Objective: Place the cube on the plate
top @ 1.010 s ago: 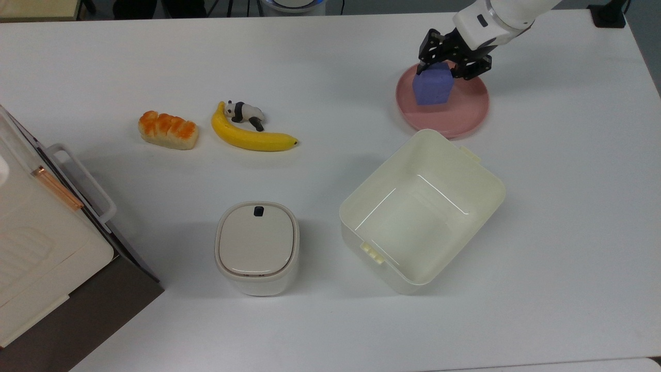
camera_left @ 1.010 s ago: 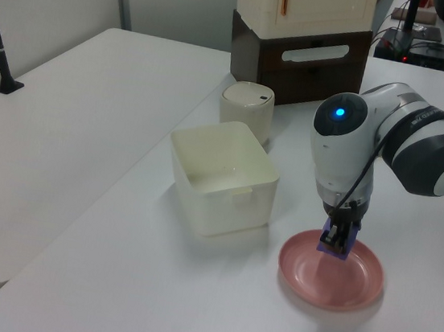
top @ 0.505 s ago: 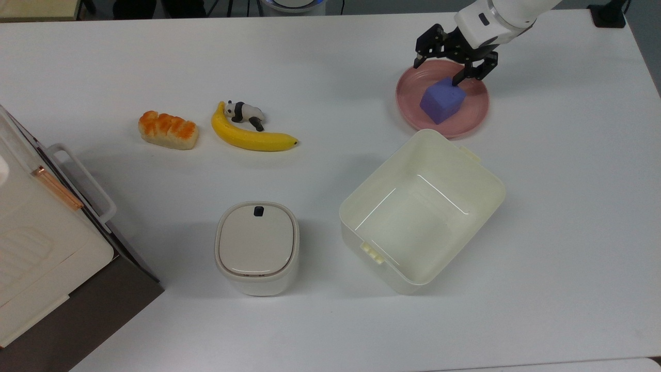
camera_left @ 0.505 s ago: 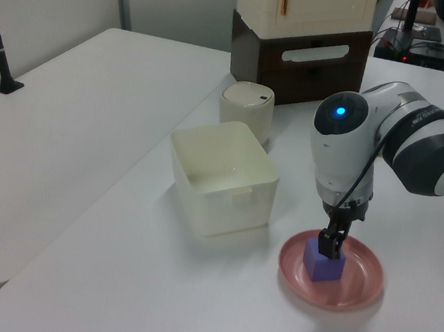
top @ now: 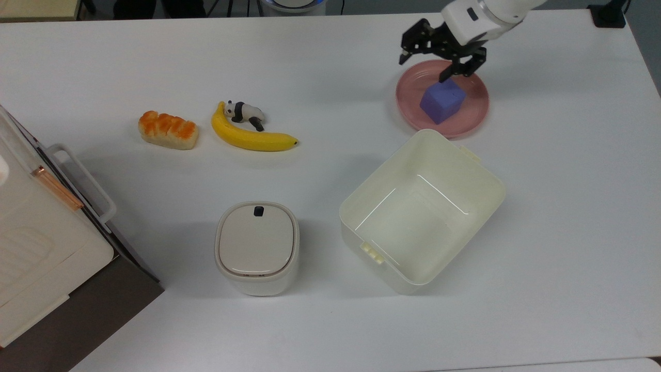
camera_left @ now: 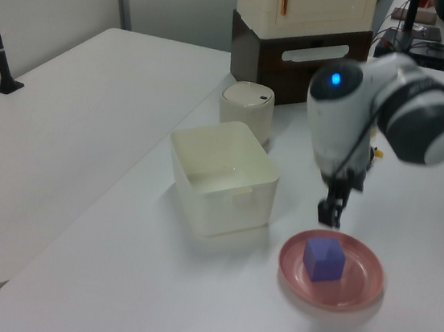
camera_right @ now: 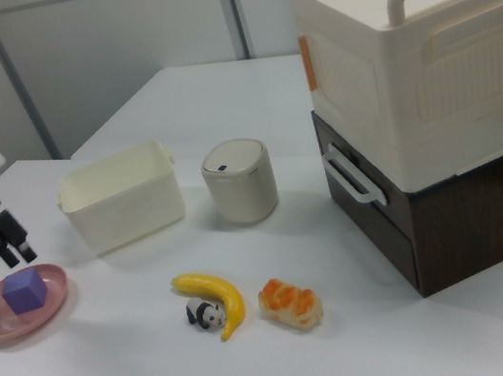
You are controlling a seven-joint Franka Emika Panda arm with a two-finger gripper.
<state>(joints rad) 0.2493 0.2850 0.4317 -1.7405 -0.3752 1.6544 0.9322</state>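
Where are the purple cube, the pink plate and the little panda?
cube (top: pixel 442 101), top view, on its top face.
plate (top: pixel 472 118), top view, on the bare pink floor beside the cube.
panda (top: pixel 244 111), top view, on its white back, touching the banana (top: pixel 253 139).

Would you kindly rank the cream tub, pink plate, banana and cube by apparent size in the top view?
Largest to smallest:
1. cream tub
2. pink plate
3. banana, nearly as long as the plate is wide
4. cube
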